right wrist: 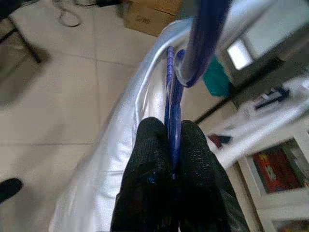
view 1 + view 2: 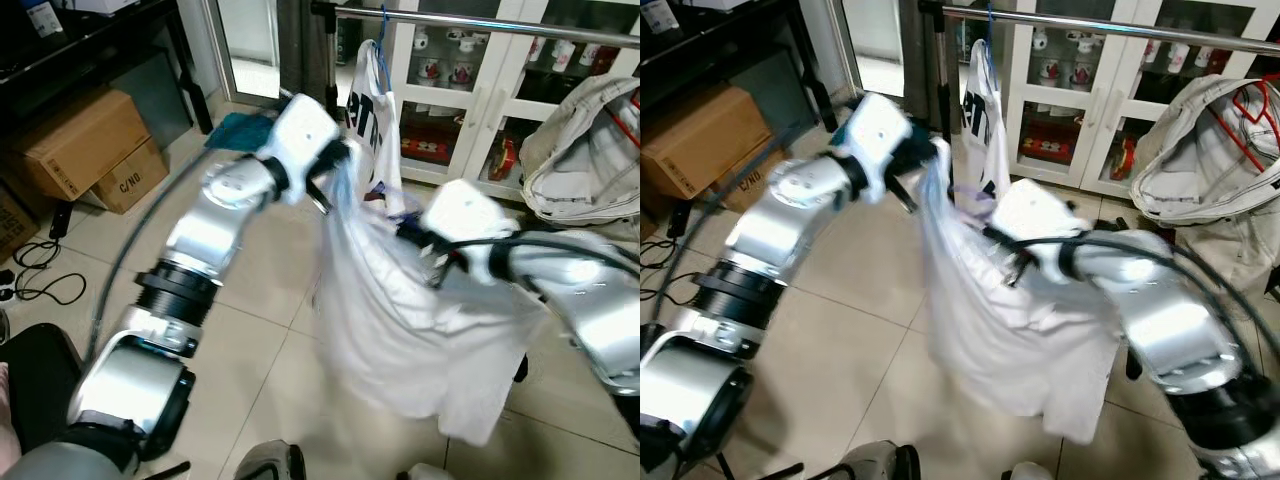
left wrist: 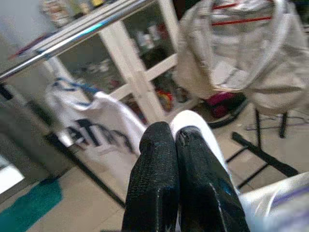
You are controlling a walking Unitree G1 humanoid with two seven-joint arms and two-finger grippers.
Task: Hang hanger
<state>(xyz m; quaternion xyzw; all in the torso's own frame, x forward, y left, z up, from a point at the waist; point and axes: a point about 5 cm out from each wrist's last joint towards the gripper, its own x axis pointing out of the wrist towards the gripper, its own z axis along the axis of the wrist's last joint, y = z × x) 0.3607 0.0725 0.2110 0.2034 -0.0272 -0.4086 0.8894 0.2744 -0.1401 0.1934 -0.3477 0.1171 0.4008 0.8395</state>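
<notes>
A white shirt (image 2: 400, 320) on a blue hanger (image 1: 173, 101) hangs between my two grippers over the tiled floor, below the metal rail (image 2: 480, 22). My right gripper (image 1: 170, 128) is shut on the hanger's blue plastic, at the shirt's top right (image 2: 425, 245). My left gripper (image 2: 325, 185) holds the shirt's upper left edge. Its fingers (image 3: 159, 159) are pressed together with white cloth between and behind them. Another white shirt with dark lettering (image 2: 370, 110) hangs on the rail from a blue hook, just behind my left gripper.
A white glass-door cabinet (image 2: 470, 100) stands behind the rail. A beige garment on a red hanger (image 2: 1220, 150) hangs at the right. Cardboard boxes (image 2: 85, 140) and floor cables (image 2: 40, 275) lie at the left, and a teal mat (image 2: 240, 128) by the doorway.
</notes>
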